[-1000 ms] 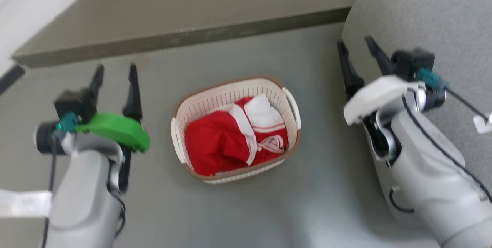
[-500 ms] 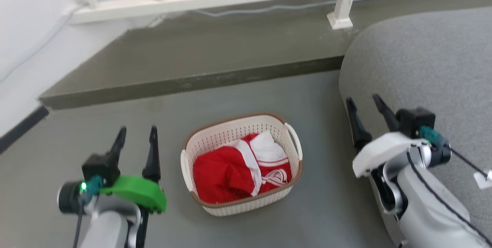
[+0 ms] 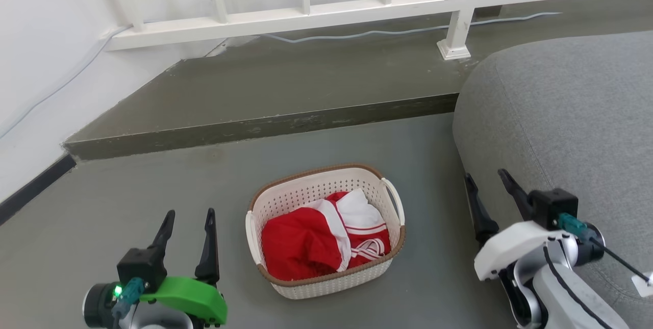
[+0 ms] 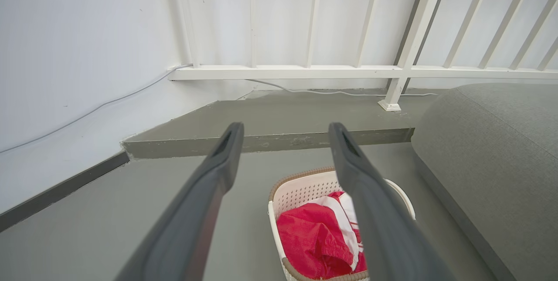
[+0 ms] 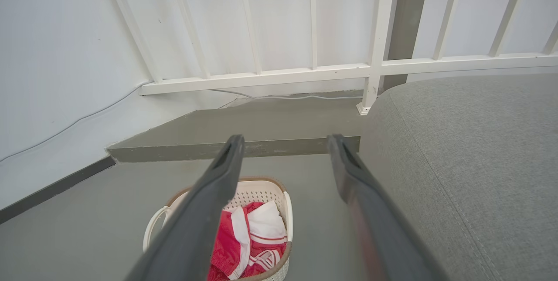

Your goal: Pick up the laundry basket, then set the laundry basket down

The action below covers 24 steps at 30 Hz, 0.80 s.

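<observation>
Flanking the laundry basket (image 3: 316,191), left gripper (image 3: 189,216) and right gripper (image 3: 484,176) hang empty, jaws apart; an uneven lift could tip it.

The laundry basket (image 3: 334,282), a cream-white perforated rounded rectangle with a brown woven-look rim and white side handles, is set upright and slightly skewed on the grey floor (image 3: 153,186). A red and white garment (image 3: 306,247) is held inside.
</observation>
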{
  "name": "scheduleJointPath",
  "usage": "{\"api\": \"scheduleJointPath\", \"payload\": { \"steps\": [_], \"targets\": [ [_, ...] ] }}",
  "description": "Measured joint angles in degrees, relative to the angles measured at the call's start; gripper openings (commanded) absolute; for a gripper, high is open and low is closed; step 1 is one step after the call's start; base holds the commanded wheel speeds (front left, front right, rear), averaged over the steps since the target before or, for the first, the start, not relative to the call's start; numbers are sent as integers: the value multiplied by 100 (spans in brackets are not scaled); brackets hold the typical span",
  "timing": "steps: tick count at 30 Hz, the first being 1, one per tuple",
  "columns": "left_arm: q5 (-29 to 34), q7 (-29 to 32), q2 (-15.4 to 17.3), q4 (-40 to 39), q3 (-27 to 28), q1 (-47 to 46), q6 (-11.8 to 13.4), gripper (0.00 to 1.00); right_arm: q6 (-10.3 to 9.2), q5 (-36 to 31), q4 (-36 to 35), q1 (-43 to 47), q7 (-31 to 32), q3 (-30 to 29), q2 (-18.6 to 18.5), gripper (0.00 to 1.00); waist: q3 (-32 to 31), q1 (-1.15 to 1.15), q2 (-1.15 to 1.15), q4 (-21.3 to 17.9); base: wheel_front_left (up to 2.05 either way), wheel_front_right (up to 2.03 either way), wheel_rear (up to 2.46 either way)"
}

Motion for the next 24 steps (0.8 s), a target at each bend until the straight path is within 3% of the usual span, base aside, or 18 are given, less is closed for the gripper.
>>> {"api": "scheduleJointPath", "payload": {
  "steps": [24],
  "targets": [
    [42,0,-12,-468,55,531,68,100,-35,-335,-486,645,1,-172,-19,100,54,0,0,12,0,0,0]
  ]
}}
